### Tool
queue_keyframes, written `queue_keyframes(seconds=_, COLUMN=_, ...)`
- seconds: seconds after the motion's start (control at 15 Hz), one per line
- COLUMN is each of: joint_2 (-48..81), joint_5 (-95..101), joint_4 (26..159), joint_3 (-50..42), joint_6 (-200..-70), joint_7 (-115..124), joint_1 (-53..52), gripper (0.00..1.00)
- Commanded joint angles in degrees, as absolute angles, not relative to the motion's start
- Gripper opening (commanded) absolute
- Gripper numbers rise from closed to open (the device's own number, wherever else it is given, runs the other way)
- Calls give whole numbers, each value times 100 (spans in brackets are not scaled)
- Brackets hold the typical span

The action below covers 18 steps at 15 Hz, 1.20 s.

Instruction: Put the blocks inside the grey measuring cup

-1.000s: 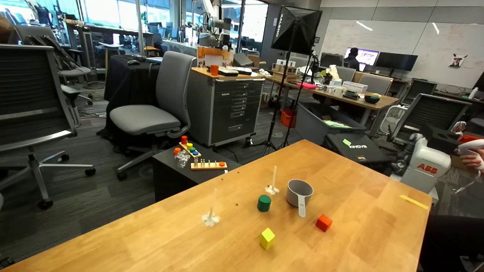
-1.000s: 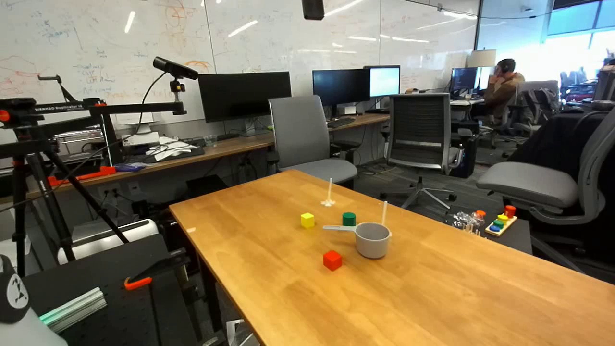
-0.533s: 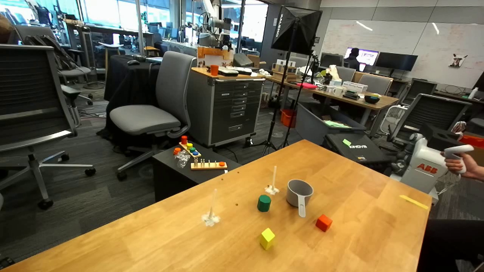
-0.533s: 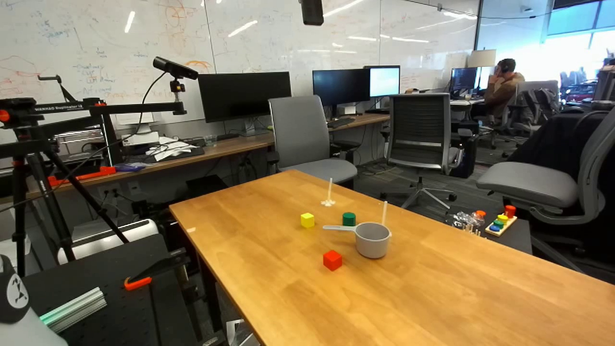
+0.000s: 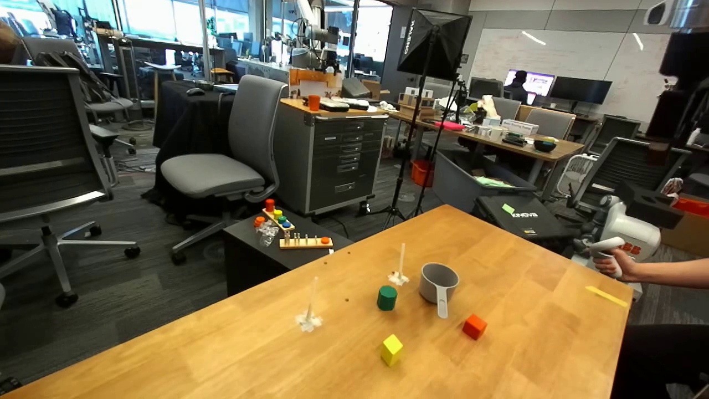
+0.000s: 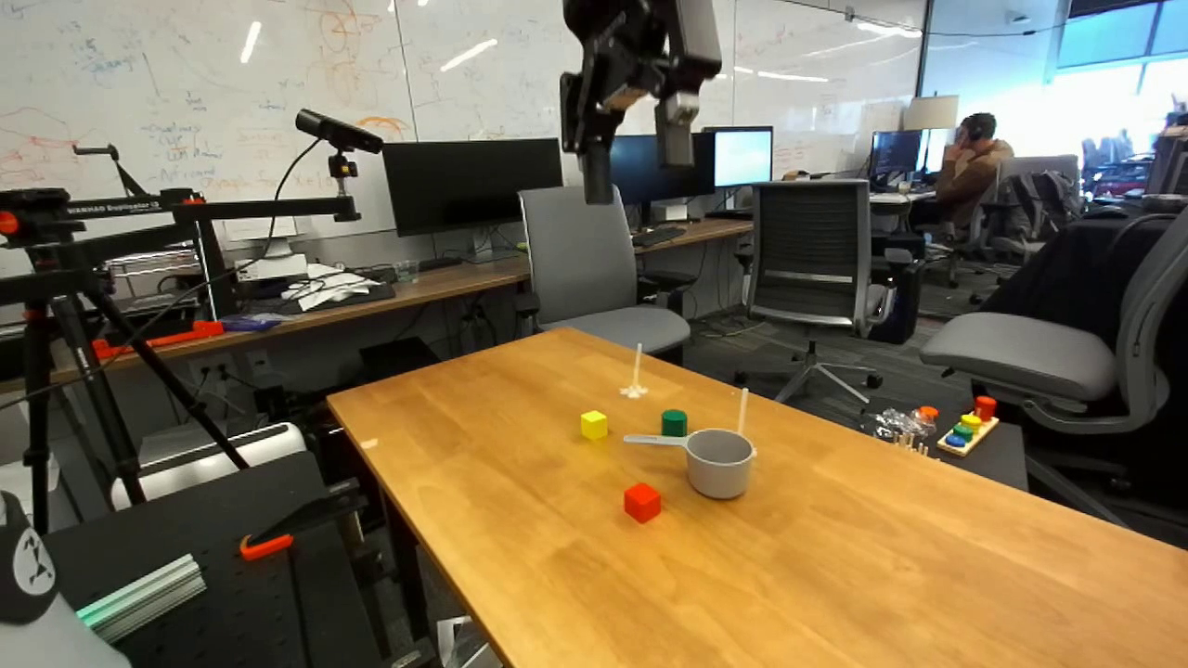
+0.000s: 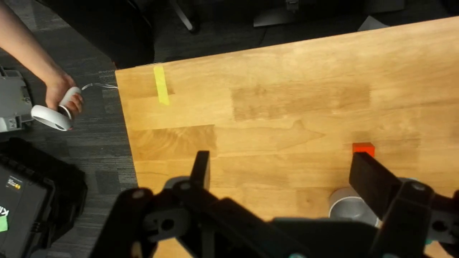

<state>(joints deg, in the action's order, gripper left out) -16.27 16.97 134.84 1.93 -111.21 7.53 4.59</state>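
Lowered since half a second ago, the pincer (image 6: 638, 178) hangs well above the bench (image 6: 928, 547) in an exterior view, spread wide and holding nothing. Left to right there, the yellow block (image 6: 594, 426), the red block (image 6: 642, 503), the green block (image 6: 674, 423) and the cup (image 6: 719, 473) all stand on it, with no block inside the cup. Red looks the easiest first pick: come straight down square to its sides, grip firmly, lift it higher than the cup, then let go over its middle.
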Motion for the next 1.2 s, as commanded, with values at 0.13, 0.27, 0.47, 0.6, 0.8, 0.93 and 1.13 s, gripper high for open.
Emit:
queue_keyframes(seconds=0.13, joint_2=-272, joint_5=1860, joint_4=12942, joint_3=364, joint_6=-11111, joint_7=1469, joint_1=207, gripper=100)
queue_keyframes(seconds=0.27, joint_2=-476, joint_5=1735, joint_4=13207, joint_3=264, joint_6=-11199, joint_7=1314, joint_1=154, gripper=100)
queue_keyframes(seconds=0.47, joint_2=-178, joint_5=1764, joint_4=13077, joint_3=247, joint_6=-11166, joint_7=1395, joint_1=134, gripper=100)
queue_keyframes(seconds=0.6, joint_2=-167, joint_5=1764, joint_4=13043, joint_3=246, joint_6=-11148, joint_7=1401, joint_1=133, gripper=100)
queue_keyframes(seconds=0.8, joint_2=-168, joint_5=1764, joint_4=13017, joint_3=246, joint_6=-11128, joint_7=1403, joint_1=133, gripper=100)
queue_keyframes(seconds=0.93, joint_2=-110, joint_5=1873, joint_4=12991, joint_3=284, joint_6=-11177, joint_7=1489, joint_1=95, gripper=100)
queue_keyframes(seconds=1.13, joint_2=178, joint_5=1516, joint_4=12757, joint_3=411, joint_6=-11155, joint_7=1297, joint_1=-110, gripper=100)
